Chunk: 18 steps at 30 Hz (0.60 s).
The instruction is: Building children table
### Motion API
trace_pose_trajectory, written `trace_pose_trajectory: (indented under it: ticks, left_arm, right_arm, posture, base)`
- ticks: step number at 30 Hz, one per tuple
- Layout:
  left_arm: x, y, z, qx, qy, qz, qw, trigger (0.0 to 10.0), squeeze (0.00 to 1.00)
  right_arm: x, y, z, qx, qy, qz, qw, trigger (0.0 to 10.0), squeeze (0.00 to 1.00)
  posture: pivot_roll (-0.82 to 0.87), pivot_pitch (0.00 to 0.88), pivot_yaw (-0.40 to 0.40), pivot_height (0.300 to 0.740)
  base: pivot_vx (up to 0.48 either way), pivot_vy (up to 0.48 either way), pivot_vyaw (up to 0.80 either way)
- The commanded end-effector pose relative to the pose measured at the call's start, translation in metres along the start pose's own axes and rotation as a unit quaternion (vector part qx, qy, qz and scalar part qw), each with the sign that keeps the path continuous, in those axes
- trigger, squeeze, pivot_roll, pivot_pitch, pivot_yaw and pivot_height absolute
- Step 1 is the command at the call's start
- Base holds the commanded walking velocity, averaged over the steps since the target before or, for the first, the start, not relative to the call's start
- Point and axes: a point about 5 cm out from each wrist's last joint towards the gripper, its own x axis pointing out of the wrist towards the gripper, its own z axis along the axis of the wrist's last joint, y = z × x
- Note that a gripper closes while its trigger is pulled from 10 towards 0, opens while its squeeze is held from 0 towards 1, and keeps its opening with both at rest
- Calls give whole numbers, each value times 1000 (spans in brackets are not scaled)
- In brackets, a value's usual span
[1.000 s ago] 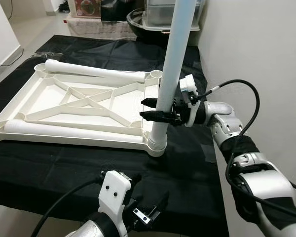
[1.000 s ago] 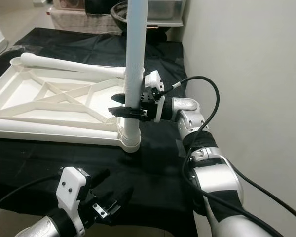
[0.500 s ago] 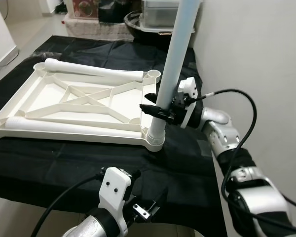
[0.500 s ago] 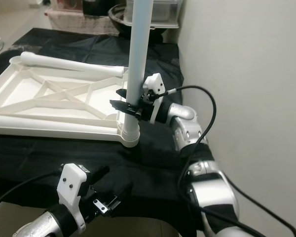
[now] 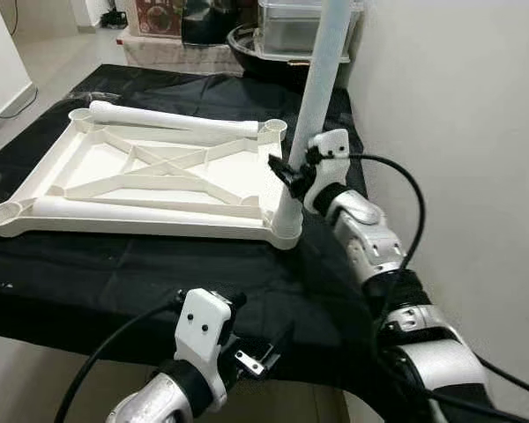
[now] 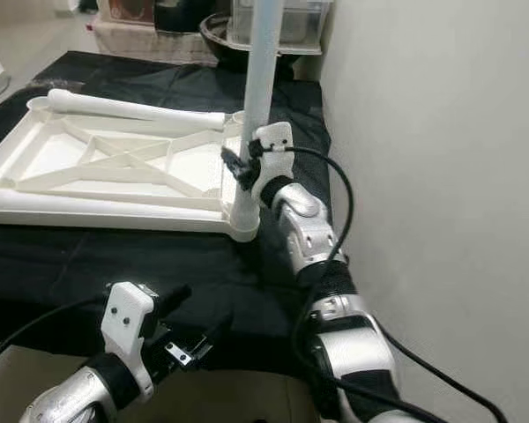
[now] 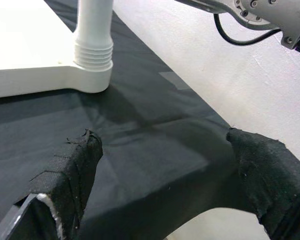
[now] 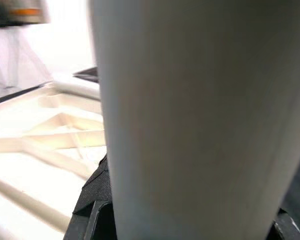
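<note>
Smooth white plastic tabletop [image 5: 159, 172] and leg [image 5: 313, 97]; matt black cloth [image 5: 115, 273].

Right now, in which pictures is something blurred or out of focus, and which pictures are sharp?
Right wrist view: the upright white plastic table leg is very close and soft, and the white ribbed tabletop behind is blurred. Left wrist view: the black padded fingers are sharp. Both eye views: evenly lit and sharp.

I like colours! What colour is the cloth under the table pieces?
Black cloth, clearest in the left eye view.
</note>
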Motion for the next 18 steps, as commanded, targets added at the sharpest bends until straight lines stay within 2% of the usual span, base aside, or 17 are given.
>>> trace_pose_trajectory:
  ticks: [1, 3, 8, 9, 11, 13, 14, 16, 17, 18]
  left_arm:
    - [1, 0, -2, 0, -1, 2, 1000, 10000, 0]
    - [1, 0, -2, 1, -1, 3, 1000, 10000, 0]
    - [2, 1, -2, 2, -3, 6, 1000, 10000, 0]
    - [3, 2, -1, 2, -4, 9, 1000, 10000, 0]
    - [3, 2, -1, 3, -4, 9, 1000, 10000, 0]
    - [3, 3, -1, 3, -5, 10, 1000, 10000, 0]
    - [3, 3, -1, 3, -5, 10, 1000, 10000, 0]
    - [3, 3, -2, 4, -5, 9, 1000, 10000, 0]
    - [3, 3, -2, 4, -5, 9, 1000, 10000, 0]
    - [3, 2, -2, 4, -5, 9, 1000, 10000, 0]
  right_arm:
    - [-8, -7, -38, 18, 82, -69, 994, 10000, 0]
    - [-8, -7, -36, 19, 72, -107, 991, 10000, 0]
    - [-8, -4, -34, 10, 59, -136, 989, 10000, 0]
    - [-10, -2, -35, 8, 54, -169, 984, 10000, 0]
    - [-10, -2, -36, 7, 54, -179, 982, 10000, 0]
    - [-12, -4, -39, 10, 68, -229, 971, 10000, 0]
    - [-12, -4, -39, 10, 68, -229, 971, 10000, 0]
    - [-14, -5, -41, 14, 81, -275, 958, 10000, 0]
    - [-14, -5, -41, 14, 81, -275, 958, 10000, 0]
    - [-14, -6, -39, 10, 83, -309, 947, 10000, 0]
  posture:
    - [221, 174, -93, 740]
    - [221, 174, -93, 740]
    - [224, 171, -97, 740]
    - [225, 169, -97, 740]
    - [225, 169, -97, 740]
    - [225, 169, -97, 740]
    - [225, 169, -97, 740]
    - [225, 164, -98, 740]
    - [225, 164, -98, 740]
    - [225, 164, -98, 740]
  base:
    - [0, 0, 0]
    - [0, 0, 0]
    - [0, 0, 0]
    - [0, 0, 0]
    - [0, 0, 0]
    - [0, 0, 0]
    - [0, 0, 0]
    - [0, 0, 0]
    - [0, 0, 0]
    - [0, 0, 0]
